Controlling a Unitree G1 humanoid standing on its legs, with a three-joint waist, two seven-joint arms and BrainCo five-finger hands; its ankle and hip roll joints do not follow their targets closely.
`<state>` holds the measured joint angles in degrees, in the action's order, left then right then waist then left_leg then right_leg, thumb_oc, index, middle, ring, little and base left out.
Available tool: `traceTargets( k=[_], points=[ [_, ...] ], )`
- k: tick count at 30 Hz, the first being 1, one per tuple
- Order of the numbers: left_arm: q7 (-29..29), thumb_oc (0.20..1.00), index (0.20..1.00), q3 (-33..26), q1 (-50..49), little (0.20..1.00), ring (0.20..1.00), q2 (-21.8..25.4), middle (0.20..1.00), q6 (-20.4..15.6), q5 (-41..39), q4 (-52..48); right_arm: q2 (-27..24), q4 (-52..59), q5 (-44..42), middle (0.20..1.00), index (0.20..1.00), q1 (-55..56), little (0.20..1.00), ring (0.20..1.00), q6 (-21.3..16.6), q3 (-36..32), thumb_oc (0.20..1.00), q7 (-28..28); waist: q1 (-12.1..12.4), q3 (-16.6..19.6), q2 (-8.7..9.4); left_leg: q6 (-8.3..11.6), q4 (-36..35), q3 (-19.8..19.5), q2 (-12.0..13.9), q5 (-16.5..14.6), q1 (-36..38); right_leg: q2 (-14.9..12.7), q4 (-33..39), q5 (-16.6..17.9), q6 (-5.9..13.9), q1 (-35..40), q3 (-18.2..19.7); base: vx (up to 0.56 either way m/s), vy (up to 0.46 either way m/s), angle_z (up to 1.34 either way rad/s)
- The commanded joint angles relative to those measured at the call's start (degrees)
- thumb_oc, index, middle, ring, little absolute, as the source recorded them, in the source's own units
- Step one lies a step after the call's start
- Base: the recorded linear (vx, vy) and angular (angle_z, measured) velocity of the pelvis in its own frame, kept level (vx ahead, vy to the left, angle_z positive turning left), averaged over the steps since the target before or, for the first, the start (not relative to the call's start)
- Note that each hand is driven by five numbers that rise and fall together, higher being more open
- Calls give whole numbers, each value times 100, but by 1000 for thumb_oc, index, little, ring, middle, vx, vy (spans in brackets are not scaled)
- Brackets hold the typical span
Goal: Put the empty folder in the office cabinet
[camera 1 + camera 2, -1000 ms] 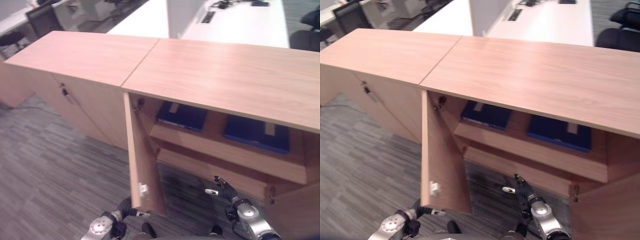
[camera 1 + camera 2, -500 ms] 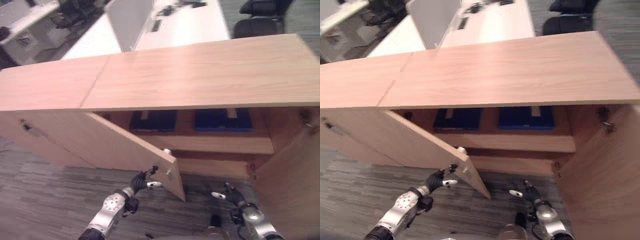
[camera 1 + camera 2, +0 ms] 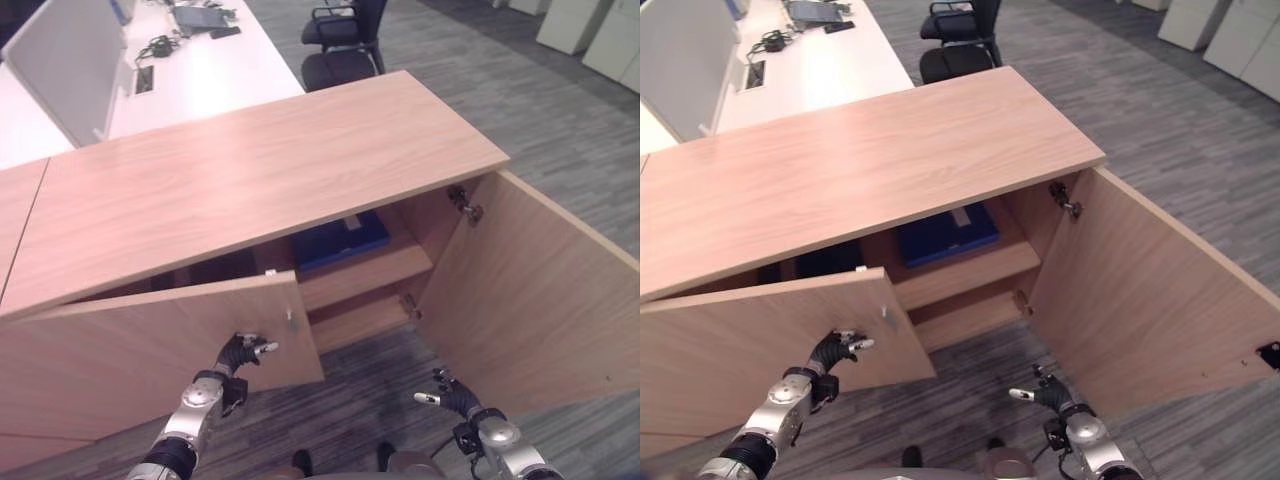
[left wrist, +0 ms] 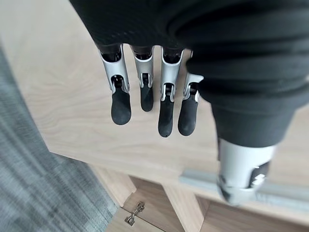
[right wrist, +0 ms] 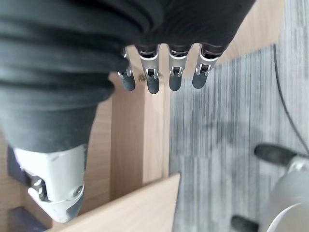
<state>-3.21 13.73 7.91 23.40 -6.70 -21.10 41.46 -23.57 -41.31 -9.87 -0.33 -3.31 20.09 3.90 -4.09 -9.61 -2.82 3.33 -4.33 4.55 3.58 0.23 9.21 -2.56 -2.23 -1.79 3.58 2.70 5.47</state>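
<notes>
While a blue folder [image 3: 945, 233] lies flat on the upper shelf [image 3: 970, 270] of the office cabinet [image 3: 870, 170], tucked under the cabinet top with only its front part showing, neither hand holds anything. The left hand [image 3: 830, 350] is up at the outer face of the left door [image 3: 770, 335], which stands partly open; its fingers [image 4: 165, 104] hang straight and relaxed just off the wood, whether touching or not I cannot tell. The right hand [image 3: 1045, 394] sits low in front of the cabinet over the grey carpet [image 3: 970, 390], near the foot of the right door [image 3: 1140, 300], which is swung wide; its fingers [image 5: 175, 79] are likewise slack and straight, closed on nothing. Judging by its flat, board-like look, the folder is probably light and fairly stiff — a smooth cover that could slide under dark fingertips, and, being empty, one that may flop open if taken by a single board. If it needed handling, the safest hold would seem to be a pinch across the closed front edge or along the spine, thumb on one face and fingers on the other, so both covers stay together — but it appears to rest in the cabinet already, and the part deeper on the shelf is hidden.
</notes>
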Motion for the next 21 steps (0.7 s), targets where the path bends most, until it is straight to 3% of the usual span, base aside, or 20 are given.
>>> traceTargets(
  k=[1,10,15,21],
  points=[
    [240,1000,1000,-581,1203,1000,1000,425,1000,-615,-409,189,-15,134,82,1000,1000,58,1000,1000,-177,77,1000,103,-100,453,232,170,95,193,143,45,-310,-228,259,-284,492,371,15,60,84,-51],
    [247,1000,1000,-853,1823,1000,1000,1220,1000,-646,-387,738,18,51,34,1000,1000,232,1000,1000,-190,-36,1000,194,-275,628,306,83,-66,644,87,-135,-95,-387,328,-121,756,202,87,21,75,-29],
    [253,1000,1000,-891,1836,1000,1000,1268,1000,-649,-376,754,80,-47,-21,1000,1000,262,1000,1000,-192,-113,1000,178,-281,638,356,50,-67,690,58,-180,-72,-454,299,-77,821,167,53,-13,48,-13],
    [243,1000,1000,-712,1556,1000,1000,869,1000,-654,-205,375,193,-135,-38,1000,1000,287,1000,1000,-178,-206,1000,138,-221,630,425,5,-58,622,11,-199,-98,-506,244,-72,828,122,-22,-21,15,-1]
  ],
)
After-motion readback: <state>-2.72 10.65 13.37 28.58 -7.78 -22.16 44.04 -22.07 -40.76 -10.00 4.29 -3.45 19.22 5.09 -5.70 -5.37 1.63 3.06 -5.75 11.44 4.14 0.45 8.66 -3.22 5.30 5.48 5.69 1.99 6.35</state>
